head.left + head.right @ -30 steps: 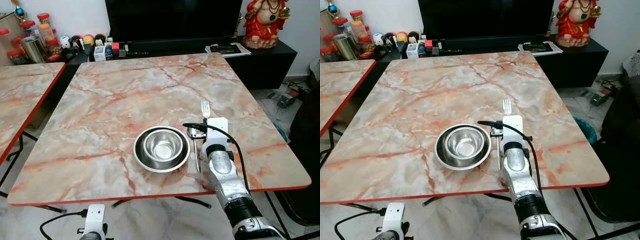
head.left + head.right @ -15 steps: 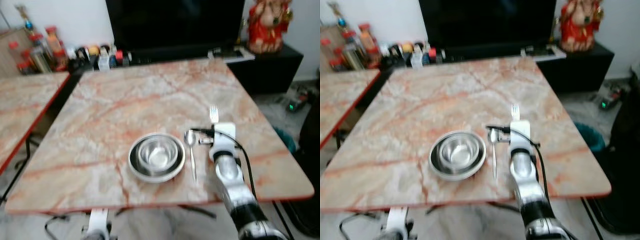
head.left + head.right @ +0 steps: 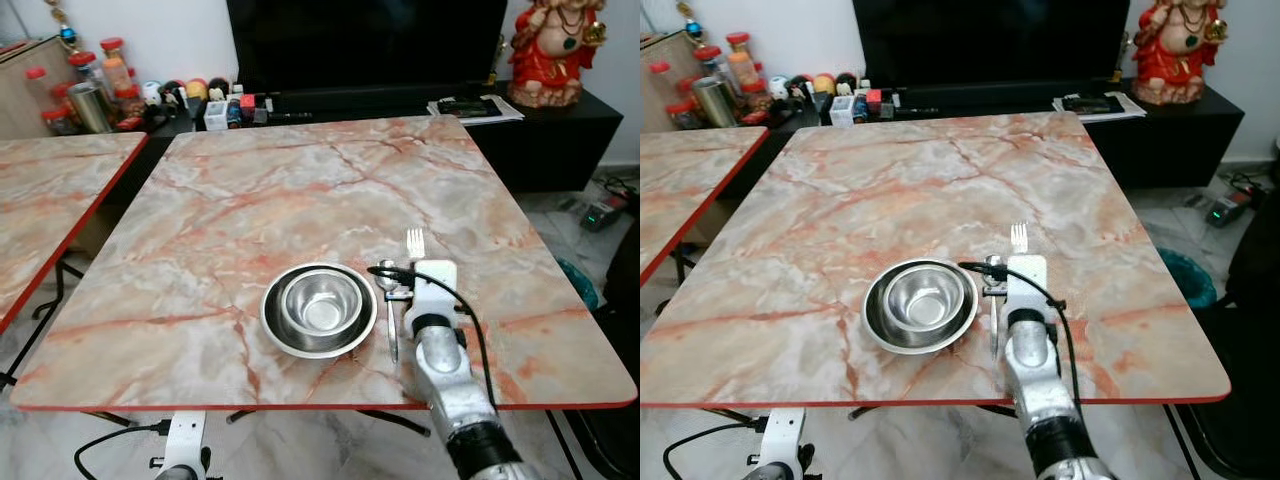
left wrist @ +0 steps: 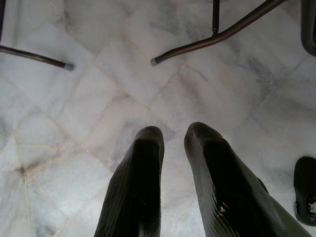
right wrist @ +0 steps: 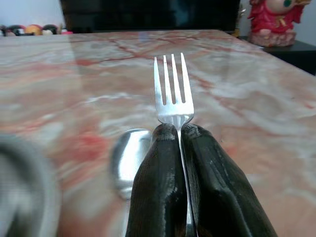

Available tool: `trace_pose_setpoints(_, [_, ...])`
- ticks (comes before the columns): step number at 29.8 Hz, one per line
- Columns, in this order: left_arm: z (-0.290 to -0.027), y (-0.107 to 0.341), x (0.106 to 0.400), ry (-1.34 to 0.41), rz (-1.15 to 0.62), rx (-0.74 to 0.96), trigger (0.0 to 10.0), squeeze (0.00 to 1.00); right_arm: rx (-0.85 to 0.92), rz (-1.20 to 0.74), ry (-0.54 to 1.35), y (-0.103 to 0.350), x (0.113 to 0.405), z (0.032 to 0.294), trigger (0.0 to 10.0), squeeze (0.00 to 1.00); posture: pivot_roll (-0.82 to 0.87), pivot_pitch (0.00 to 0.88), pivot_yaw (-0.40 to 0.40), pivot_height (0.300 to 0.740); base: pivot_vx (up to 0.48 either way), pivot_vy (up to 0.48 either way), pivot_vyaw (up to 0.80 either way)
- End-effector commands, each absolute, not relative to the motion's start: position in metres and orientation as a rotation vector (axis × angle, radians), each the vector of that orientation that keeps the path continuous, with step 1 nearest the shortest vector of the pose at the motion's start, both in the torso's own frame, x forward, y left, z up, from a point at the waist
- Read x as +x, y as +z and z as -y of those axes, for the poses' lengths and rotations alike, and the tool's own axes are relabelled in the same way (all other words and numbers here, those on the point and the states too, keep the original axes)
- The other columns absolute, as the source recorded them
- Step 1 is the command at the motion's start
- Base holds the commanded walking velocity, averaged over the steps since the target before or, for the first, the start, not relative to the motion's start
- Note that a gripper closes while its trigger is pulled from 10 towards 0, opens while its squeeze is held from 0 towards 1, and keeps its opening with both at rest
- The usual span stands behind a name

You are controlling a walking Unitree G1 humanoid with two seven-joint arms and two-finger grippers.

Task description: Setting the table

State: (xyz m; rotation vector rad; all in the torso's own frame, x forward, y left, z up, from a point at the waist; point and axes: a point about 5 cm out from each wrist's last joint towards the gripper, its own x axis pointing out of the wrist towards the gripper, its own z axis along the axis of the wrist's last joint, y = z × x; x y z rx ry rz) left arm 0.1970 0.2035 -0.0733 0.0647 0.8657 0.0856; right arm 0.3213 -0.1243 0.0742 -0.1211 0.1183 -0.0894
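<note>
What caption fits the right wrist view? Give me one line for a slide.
Right gripper shut on a fork, tines pointing out over the marble table, a spoon lying beside it.

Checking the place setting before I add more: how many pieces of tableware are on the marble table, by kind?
Round steel plates: 1
Steel bowls, sitting in the plate: 1
Steel spoons, right of the plate: 1
Steel forks, clamped in the right end effector: 1
Total: 4

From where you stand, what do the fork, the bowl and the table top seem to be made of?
Fork: bright, mirror-like metal, probably steel, clamped in the right tool. Bowl: shiny silver metal with reflections, likely steel. Table top: glossy pink-orange marble pattern with a thin red edge, so perhaps printed laminate rather than stone.
</note>
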Motion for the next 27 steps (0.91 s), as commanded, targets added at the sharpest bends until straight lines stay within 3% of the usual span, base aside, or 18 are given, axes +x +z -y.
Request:
trace_pose_setpoints(1, [-0.21,-0.073,0.195,0.087,-0.876,0.086,10.0,0.0,-0.123,-0.109,-0.096,0.079,0.32,0.124,10.0,0.0,-0.11,0.0,0.079,0.728,0.0,0.0,0.0])
trace_pose_setpoints(16, [-0.214,-0.073,0.195,0.08,-0.879,0.098,10.0,0.0,-0.146,-0.182,-0.121,0.074,0.327,0.138,10.0,0.0,-0.11,0.0,0.099,0.728,0.0,0.0,0.0])
trace_pose_setpoints(27, [-0.213,-0.072,0.196,0.082,-0.878,0.095,10.0,0.0,-0.127,-0.231,-0.102,0.067,0.327,0.135,10.0,0.0,-0.1,0.0,0.087,0.728,0.0,0.0,0.0])
